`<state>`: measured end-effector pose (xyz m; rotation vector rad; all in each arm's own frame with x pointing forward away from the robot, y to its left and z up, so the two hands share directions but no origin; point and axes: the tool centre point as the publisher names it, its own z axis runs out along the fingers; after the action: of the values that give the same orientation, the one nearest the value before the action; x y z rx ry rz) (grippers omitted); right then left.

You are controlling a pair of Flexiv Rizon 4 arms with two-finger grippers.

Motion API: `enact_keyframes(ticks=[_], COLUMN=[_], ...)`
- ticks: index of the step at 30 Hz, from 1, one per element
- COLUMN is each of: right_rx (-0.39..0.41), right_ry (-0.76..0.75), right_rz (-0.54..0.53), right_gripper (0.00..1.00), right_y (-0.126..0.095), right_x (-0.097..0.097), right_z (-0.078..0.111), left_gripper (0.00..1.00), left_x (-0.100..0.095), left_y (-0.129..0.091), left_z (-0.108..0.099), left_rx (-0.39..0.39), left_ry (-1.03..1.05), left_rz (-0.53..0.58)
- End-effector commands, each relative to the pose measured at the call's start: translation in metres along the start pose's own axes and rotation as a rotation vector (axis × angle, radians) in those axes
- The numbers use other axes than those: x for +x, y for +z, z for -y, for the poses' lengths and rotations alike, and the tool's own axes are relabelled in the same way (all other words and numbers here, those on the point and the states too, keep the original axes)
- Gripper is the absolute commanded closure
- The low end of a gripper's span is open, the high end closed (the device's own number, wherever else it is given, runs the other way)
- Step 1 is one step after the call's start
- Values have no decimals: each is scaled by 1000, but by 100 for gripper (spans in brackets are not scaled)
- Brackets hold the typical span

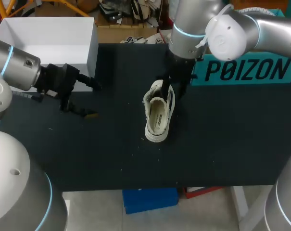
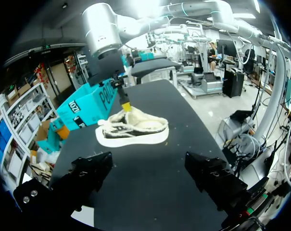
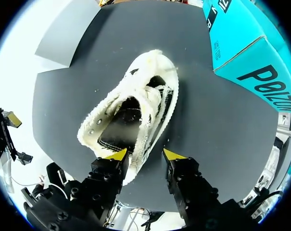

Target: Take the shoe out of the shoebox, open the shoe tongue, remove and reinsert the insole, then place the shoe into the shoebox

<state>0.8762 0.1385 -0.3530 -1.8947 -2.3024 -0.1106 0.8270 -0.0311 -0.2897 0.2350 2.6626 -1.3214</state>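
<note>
A white low shoe (image 1: 157,118) with a fleecy lining stands on its sole mid-table, its insole showing. My right gripper (image 1: 165,88) is at its far end. In the right wrist view that gripper (image 3: 145,154) is narrowed around the shoe's (image 3: 131,110) fleecy rim. One yellow fingertip (image 3: 117,155) lies against the rim, while a dark gap separates the other from the sole. My left gripper (image 1: 91,100) hovers wide open and empty to the shoe's left. In its own view the left gripper (image 2: 147,166) faces the shoe (image 2: 133,129) from a distance.
A white open shoebox (image 1: 44,41) stands at the table's back left corner. A teal box part (image 1: 246,70) with dark print lies at the back right, close behind my right arm. The black tabletop (image 1: 222,134) stretches right and in front of the shoe.
</note>
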Motion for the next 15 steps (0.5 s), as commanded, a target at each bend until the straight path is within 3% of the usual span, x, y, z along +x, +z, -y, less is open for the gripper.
enact_keyframes(ticks=[1, 15], right_rx=[9, 32], right_ry=[2, 20], right_rz=[-1, 20], right_gripper=[55, 54], right_y=[7, 32], right_x=[-1, -9], right_z=[-3, -3], left_gripper=[0, 0], left_x=[1, 1], left_y=[1, 1], left_z=[0, 0], left_rx=[-3, -3], left_ry=[1, 1], left_rz=[4, 4])
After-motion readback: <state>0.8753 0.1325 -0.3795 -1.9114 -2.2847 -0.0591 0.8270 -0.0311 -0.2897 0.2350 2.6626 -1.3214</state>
